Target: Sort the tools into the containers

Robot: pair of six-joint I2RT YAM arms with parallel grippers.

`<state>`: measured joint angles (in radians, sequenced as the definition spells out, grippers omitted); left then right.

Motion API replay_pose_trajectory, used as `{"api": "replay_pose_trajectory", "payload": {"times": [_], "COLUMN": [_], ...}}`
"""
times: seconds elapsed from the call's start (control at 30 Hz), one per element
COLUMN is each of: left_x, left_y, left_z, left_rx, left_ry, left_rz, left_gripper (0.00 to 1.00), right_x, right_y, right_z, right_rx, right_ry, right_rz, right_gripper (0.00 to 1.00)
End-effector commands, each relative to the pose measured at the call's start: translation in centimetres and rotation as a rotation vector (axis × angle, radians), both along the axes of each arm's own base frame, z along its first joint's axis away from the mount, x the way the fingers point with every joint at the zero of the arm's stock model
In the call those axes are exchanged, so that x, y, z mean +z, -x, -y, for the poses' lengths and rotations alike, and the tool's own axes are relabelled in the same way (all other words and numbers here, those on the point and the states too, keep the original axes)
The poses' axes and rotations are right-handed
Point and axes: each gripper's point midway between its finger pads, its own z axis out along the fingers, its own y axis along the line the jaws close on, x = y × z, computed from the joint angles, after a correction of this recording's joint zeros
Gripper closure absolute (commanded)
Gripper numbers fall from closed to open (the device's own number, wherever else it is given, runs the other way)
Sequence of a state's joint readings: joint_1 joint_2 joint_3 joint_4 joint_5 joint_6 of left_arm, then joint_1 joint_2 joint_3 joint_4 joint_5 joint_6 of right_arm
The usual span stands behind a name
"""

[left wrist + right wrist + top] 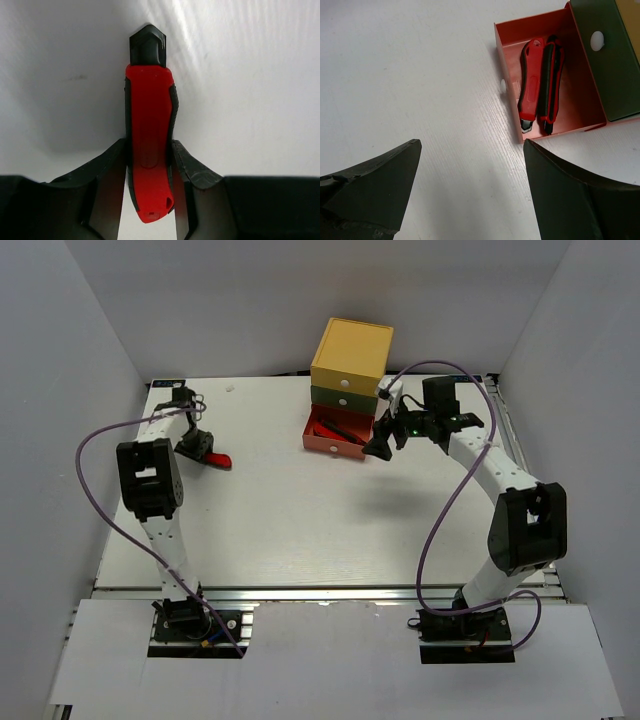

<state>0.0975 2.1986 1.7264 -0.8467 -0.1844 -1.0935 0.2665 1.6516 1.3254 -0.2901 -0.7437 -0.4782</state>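
1. Currently one red-and-black knife tool [149, 125] lies flat on the table [300, 520], in its far left part, near the left edge.
2. The left gripper [149, 150] is down over this tool, and its black fingers [107, 170] press against both long sides of the handle, so the jaws are closed on it. The black tip points away from the wrist camera.
3. In the top view only the tool's red end [220, 461] shows, sticking out to the right of the left gripper [197, 447].
4. The drawer stack stands at the table's far edge, a little right of the middle: yellow drawer [350, 352] on top, green drawer [340, 396] in the middle, orange-red drawer [330, 443] at the bottom.
5. The orange-red drawer [507, 45] is pulled out, and two more knife tools [531, 82] lie side by side inside it, touching.
6. The green drawer [607, 65] is pushed in, its white knob [597, 38] facing forward.
7. The right gripper [385, 443] hovers just beside the open drawer's right front corner, holding nothing, its jaws spread wide.
8. From its wrist camera the right gripper [472, 145] has bare table between its fingers [375, 190].
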Motion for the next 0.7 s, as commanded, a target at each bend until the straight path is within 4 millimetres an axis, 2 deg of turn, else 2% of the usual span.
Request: {"api": "replay_pose_trajectory", "payload": {"times": [0.0, 0.03, 0.07, 0.1, 0.13, 0.17, 0.2, 0.23, 0.27, 0.3, 0.33, 0.37, 0.4, 0.43, 0.57, 0.63, 0.67], "left_x": [-0.8, 1.0, 2.4, 2.2, 3.6, 7.7, 8.2, 10.2, 13.6, 14.9, 15.8, 17.4, 18.0, 18.9, 20.0, 19.0, 19.9], "left_y": [2.3, 1.9, 0.3, 1.2, 0.9, -0.9, -0.5, -0.7, -1.4, -1.0, -0.6, -0.1, 0.3, 0.9, 0.9, 0.2, 0.0], "left_z": [2.3, 2.8, 3.0, 4.2, 5.4, 6.7, 8.0, 10.1, 13.1, 16.0, 17.8, 21.4, 23.1, 25.9, 30.4, 31.8, 33.3], "left_rx": [-0.183, -0.216, -0.243, -0.295, -0.340, -0.396, -0.443, -0.505, -0.606, -0.695, -0.746, -0.829, -0.861, -0.909, -0.921, -0.898, -0.913], "left_ry": [0.081, 0.087, 0.082, 0.120, 0.166, 0.153, 0.182, 0.235, 0.250, 0.276, 0.290, 0.305, 0.324, 0.351, 0.407, 0.429, 0.443], "left_rz": [0.016, 0.085, 0.190, 0.221, 0.294, 0.466, 0.523, 0.602, 0.736, 0.783, 0.809, 0.870, 0.893, 0.936, 0.993, 0.977, 0.999], "left_gripper": [0.93, 0.98, 1.00, 1.00, 1.00, 1.00, 1.00, 1.00, 0.99, 0.98, 0.98, 0.98, 0.98, 0.98, 0.97, 0.94, 0.93], "right_x": [2.0, 2.2, 2.3, 2.5, 2.7, 2.7, 3.0, 3.1, 3.4, 3.6, 3.7, 3.9, 4.0, 4.2, 5.0, 5.1, 4.8], "right_y": [0.6, 0.6, 0.7, 0.6, 0.7, 0.8, 0.7, 0.6, 0.6, 0.6, 0.5, 0.4, 0.3, 0.2, 0.1, 0.1, 0.3], "right_z": [0.2, 0.1, 0.1, 0.2, 0.2, 0.3, 0.4, 0.4, 0.6, 0.8, 0.9, 1.1, 1.4, 1.7, 2.7, 3.2, 3.4], "right_rx": [0.012, 0.015, 0.015, 0.014, 0.019, 0.019, 0.018, 0.020, 0.022, 0.020, 0.020, 0.022, 0.017, 0.012, -0.012, -0.023, -0.028], "right_ry": [-0.027, -0.029, -0.029, -0.029, -0.031, -0.028, -0.029, -0.028, -0.025, -0.022, -0.020, -0.014, -0.012, -0.009, -0.008, -0.011, -0.010], "right_rz": [0.029, 0.031, 0.028, 0.033, 0.035, 0.032, 0.039, 0.042, 0.054, 0.058, 0.065, 0.079, 0.085, 0.093, 0.117, 0.117, 0.108], "right_gripper": [0.11, 0.11, 0.11, 0.11, 0.11, 0.11, 0.11, 0.11, 0.11, 0.11, 0.11, 0.11, 0.11, 0.11, 0.11, 0.11, 0.11]}}
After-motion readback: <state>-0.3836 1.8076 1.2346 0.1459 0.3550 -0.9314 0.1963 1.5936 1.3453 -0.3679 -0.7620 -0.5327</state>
